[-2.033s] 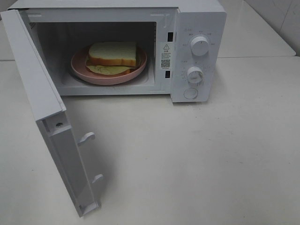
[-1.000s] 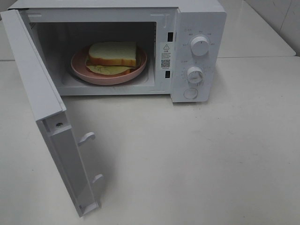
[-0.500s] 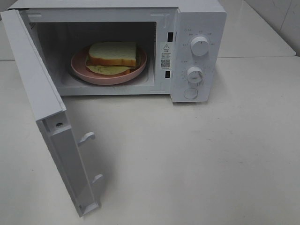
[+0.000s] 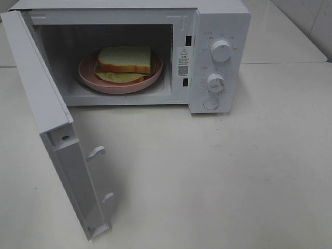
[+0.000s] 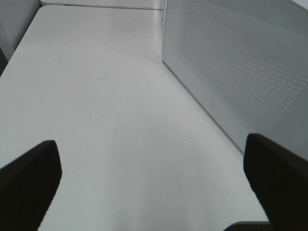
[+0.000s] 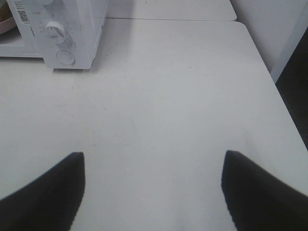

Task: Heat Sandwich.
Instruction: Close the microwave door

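The sandwich (image 4: 124, 59) is set on a pink plate (image 4: 120, 86) inside the open microwave (image 4: 220, 21) at the table's (image 4: 233, 166) far edge. Its QR label (image 4: 183, 62) cannot be read. The left gripper (image 5: 150, 139) and right gripper (image 6: 154, 154) are spread wide, empty.

White worktop (image 4: 233, 171) - one white microwave (image 4: 220, 26) sits directly on it, back left. Its door (image 4: 46, 104) is swung wide open over the front-left surface - a seam line runs across the worktop beside the microwave.
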Available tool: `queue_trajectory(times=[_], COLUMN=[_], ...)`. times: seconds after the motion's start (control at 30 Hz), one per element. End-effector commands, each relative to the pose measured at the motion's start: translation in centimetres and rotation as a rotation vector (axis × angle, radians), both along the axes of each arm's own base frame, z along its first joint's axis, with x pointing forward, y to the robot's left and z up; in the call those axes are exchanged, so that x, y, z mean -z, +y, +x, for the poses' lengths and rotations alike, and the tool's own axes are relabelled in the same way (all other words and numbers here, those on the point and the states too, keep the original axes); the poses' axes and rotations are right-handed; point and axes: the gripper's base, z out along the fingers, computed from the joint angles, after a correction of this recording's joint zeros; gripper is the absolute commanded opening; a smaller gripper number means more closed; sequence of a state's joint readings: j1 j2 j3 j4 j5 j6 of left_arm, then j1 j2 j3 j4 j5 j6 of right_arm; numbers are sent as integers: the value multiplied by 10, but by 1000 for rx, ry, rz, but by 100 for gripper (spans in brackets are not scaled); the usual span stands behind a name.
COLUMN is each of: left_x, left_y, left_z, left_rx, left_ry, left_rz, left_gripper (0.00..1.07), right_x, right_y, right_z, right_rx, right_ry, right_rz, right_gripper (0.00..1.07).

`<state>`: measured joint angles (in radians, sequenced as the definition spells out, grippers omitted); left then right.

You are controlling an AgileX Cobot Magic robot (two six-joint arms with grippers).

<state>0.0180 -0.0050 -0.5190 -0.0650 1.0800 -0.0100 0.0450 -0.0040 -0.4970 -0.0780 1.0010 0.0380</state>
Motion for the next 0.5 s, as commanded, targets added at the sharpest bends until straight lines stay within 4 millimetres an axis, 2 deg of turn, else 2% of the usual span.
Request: queue_trajectory(times=[0.03,0.5], left_x=[0,-1], left_y=[0,0], left_z=[-3,-2], left_rx=[-3,-4], left_ry=[-31,-31], left_rz=[-7,-8], left_gripper=[98,98], right_x=[0,0], right_y=[0,0], right_z=[-4,-4], right_rx=[1,1], right_ry=[-35,-35], right_rz=[-2,-2], right_gripper=[75,75])
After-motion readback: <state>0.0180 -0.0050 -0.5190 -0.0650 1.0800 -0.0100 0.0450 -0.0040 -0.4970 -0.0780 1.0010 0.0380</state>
